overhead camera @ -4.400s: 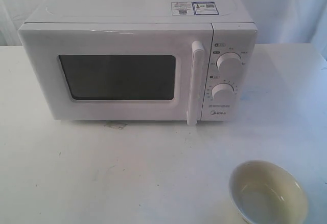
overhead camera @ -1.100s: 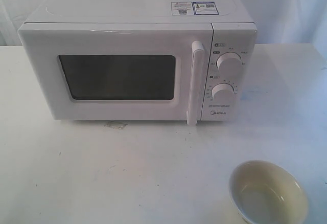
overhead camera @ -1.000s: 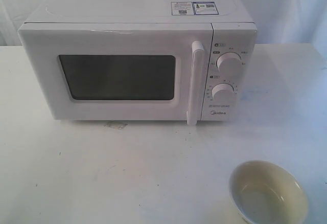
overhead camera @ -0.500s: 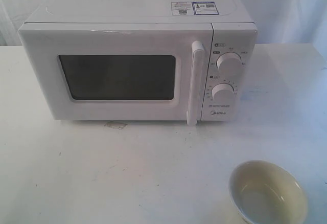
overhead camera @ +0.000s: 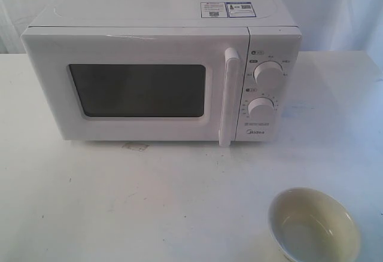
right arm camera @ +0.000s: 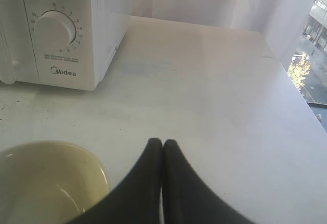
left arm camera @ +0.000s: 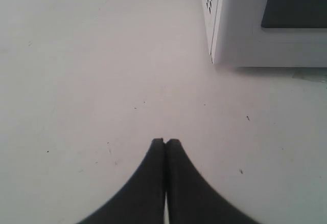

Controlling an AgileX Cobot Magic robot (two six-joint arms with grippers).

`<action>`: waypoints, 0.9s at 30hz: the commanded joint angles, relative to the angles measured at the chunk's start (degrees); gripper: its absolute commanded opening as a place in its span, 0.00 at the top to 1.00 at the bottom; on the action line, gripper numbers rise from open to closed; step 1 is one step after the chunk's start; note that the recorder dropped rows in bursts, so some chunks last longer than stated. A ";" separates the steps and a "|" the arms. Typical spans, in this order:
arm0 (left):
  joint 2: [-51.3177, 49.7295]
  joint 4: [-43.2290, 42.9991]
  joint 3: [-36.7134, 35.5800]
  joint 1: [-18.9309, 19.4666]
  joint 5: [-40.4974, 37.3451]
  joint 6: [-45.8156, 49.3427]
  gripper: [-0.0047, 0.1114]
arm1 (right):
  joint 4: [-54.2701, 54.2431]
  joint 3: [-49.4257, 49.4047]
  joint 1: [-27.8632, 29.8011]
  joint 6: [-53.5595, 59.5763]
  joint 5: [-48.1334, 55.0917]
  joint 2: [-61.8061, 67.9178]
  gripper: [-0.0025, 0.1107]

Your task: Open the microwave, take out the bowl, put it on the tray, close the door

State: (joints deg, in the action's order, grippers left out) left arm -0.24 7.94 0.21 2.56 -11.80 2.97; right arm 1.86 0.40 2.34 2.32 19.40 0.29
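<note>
The white microwave [overhead camera: 161,76] stands at the back of the table with its door [overhead camera: 137,88] closed; the vertical bar handle [overhead camera: 229,97] is beside the knob panel. A cream-white bowl [overhead camera: 314,225] sits on the table at the front right, outside the oven; it also shows beside my right gripper [right arm camera: 162,142], which is shut and empty above the table. My left gripper [left arm camera: 165,141] is shut and empty over bare table, short of the microwave's corner [left arm camera: 219,24]. Neither gripper appears in the exterior view. No tray is in view.
The white table [overhead camera: 149,202] stretches in front of the microwave, with a small stain [overhead camera: 136,147] under the door. The table's edge [right arm camera: 291,81] runs near a window on the right-hand side. White curtains hang behind.
</note>
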 commanded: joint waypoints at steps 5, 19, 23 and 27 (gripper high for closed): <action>0.24 0.19 -0.21 -0.44 -0.22 -0.18 0.96 | 0.07 -0.40 0.42 0.05 -0.11 -0.29 0.98; 0.24 0.19 -0.21 -0.44 -0.22 -0.18 0.96 | 0.07 -0.40 0.42 -0.99 -0.21 -0.29 0.98; 0.24 0.19 -0.21 -0.44 -0.22 -0.18 0.96 | 0.07 -0.40 0.42 -0.89 -0.21 -0.29 0.98; 0.24 0.19 -0.21 -0.44 -0.22 -0.18 0.96 | 0.07 -0.40 0.42 -1.01 -0.21 -0.29 0.98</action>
State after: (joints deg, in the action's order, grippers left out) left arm -0.24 7.94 0.21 2.56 -11.80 2.97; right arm 1.86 0.40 2.34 1.54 19.40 0.29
